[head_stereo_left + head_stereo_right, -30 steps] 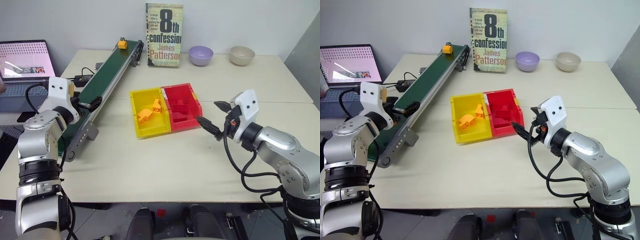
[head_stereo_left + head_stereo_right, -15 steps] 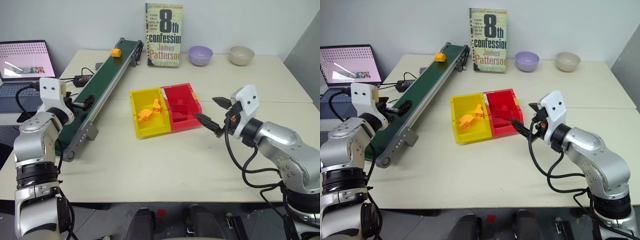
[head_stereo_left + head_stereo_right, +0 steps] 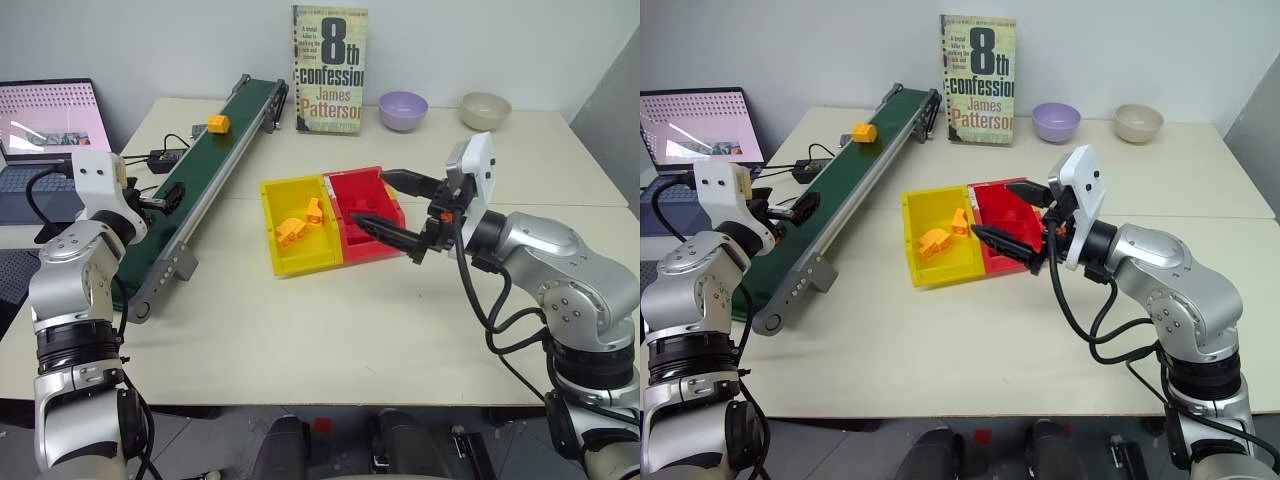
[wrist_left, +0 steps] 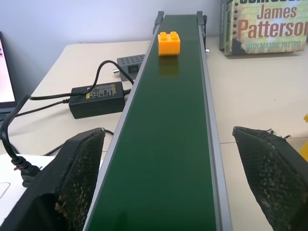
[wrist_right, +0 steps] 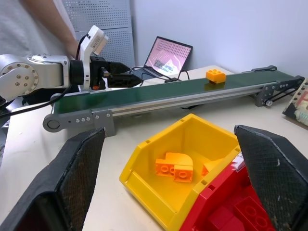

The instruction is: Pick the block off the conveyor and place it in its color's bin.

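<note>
Several blocks (image 3: 217, 123), one conveyor (image 3: 205, 170), two joined bins (image 3: 330, 217), two bowls (image 3: 403, 108), one book (image 3: 329, 70), one laptop (image 3: 48, 125).

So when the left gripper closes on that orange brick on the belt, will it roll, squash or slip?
The orange brick looks like rigid moulded plastic, so probably no squash. Its boxy shape sits flat on the conveyor, so rolling seems unlikely. Its smooth sides might slip, and being small it likely weighs little, so the open left gripper could nudge it.
</note>
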Motion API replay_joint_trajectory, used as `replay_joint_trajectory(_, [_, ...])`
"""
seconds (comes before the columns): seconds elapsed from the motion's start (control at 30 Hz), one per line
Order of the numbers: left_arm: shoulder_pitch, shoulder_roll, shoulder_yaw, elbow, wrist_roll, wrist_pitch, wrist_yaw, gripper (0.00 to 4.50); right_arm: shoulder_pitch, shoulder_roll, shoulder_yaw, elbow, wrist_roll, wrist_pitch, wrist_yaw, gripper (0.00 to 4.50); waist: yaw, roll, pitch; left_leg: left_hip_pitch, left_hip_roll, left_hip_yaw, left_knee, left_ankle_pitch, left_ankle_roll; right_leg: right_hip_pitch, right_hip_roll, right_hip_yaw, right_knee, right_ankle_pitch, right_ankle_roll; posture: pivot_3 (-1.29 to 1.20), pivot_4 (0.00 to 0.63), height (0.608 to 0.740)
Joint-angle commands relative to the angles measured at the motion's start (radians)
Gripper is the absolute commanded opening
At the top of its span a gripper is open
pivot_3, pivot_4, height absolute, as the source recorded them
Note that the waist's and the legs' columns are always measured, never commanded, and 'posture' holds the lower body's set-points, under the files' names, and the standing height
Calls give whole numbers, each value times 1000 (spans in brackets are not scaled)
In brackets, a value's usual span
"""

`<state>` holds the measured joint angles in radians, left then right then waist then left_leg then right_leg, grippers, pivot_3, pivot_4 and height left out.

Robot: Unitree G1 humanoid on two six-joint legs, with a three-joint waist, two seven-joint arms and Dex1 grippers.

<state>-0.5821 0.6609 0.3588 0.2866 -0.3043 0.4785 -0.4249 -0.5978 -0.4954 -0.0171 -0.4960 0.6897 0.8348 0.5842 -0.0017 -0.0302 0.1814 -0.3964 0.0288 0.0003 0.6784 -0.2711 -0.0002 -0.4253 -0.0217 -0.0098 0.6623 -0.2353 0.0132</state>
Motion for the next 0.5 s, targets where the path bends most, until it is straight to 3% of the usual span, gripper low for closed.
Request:
replay_joint_trajectory(0.03, [-21,9,19,-7,-12,-18,0,4431,-14,-3,-16,-20,14,-21,6,4500,0,0,0,0,0,0,0,0,0,0,0,0,0,0,0,0,150,740])
replay_joint_trajectory(0.5, [-52,7,-18,81,25,-41,7,4431,3,-23,-26,-65,73,5,16,4500,0,0,0,0,0,0,0,0,0,0,0,0,0,0,0,0,150,740])
